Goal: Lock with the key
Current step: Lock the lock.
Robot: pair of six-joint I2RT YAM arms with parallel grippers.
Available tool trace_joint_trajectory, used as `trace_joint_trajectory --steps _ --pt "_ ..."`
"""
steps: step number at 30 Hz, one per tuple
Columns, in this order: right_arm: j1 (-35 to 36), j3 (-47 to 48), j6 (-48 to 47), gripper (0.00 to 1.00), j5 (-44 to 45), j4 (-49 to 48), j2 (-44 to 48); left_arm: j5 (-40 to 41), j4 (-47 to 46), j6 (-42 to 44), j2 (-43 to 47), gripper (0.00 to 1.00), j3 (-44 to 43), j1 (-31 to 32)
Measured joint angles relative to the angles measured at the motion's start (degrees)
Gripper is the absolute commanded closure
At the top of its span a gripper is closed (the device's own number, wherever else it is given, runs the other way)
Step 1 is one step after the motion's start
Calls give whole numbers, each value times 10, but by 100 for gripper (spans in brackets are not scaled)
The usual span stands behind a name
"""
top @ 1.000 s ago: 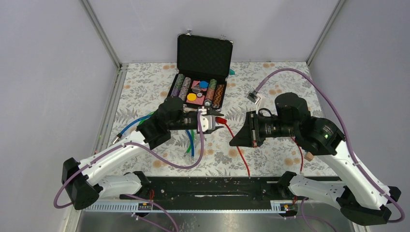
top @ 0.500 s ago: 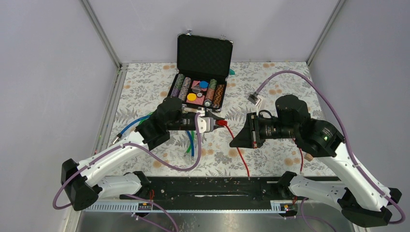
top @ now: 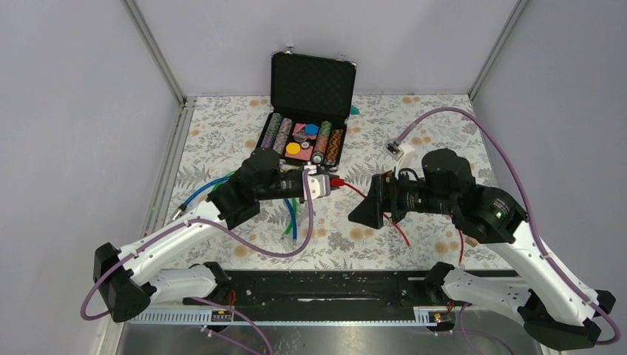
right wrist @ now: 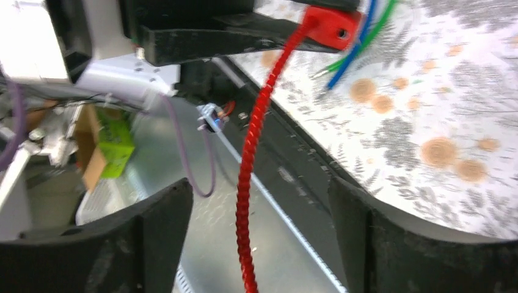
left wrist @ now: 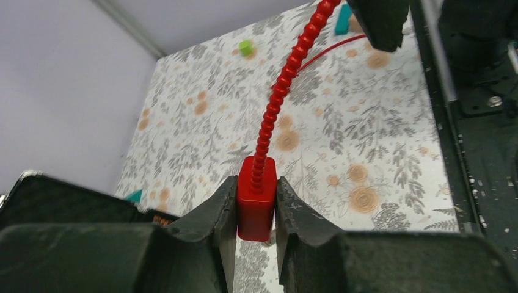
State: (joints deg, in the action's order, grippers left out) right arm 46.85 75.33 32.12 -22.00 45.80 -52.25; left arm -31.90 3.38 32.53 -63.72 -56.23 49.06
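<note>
The lock is a red block [left wrist: 256, 201] with a ribbed red cable [left wrist: 278, 97] running out of its top. My left gripper [left wrist: 256, 210] is shut on the block's two sides, holding it above the flowered mat, just in front of the open case. In the top view the block [top: 338, 181] sticks out of the left gripper [top: 325, 183] toward the right arm. My right gripper [right wrist: 259, 238] is open, and the cable [right wrist: 247, 195] hangs free between its fingers [right wrist: 153, 226] without touching them. I cannot make out a key in any view.
An open black case [top: 311, 81] with poker chips stands at the back centre. Blue and green cables [top: 294, 214] lie under the left arm. The red cable hangs above the mat [top: 222, 133] by the right arm. Small green [left wrist: 245, 47] and teal [left wrist: 343, 18] blocks lie farther off.
My right gripper has gone from shut to wide open and let go of the red cable, which now droops. The left gripper has closed on the red block.
</note>
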Motion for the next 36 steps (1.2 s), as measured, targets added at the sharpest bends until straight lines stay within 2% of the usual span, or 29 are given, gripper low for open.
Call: trace_joint_trajectory --steps 3,6,11,13,14,18,20,24,31,36 --pt "0 -16 -50 4 61 2 15 38 12 1 0 100 -1 0" --pt "0 -34 -103 3 115 6 40 57 63 7 0 100 -15 -4" --pt "0 -39 -172 7 162 18 87 61 170 24 -7 100 -77 -17" --pt "0 -36 -192 14 167 30 101 61 200 30 -12 100 -101 -23" --pt "0 -31 -200 23 171 41 106 61 211 31 -13 100 -109 -26" --pt "0 -20 -219 47 190 78 103 63 241 42 -14 100 -115 -35" --pt "0 -20 -223 52 196 94 100 65 252 45 -14 100 -115 -36" --pt "0 -20 -228 52 194 118 96 65 261 47 -14 100 -115 -38" --pt "0 -26 -231 44 178 125 90 65 276 41 -27 100 -129 -41" --pt "0 -34 -231 45 172 123 90 65 282 36 -35 100 -143 -42"
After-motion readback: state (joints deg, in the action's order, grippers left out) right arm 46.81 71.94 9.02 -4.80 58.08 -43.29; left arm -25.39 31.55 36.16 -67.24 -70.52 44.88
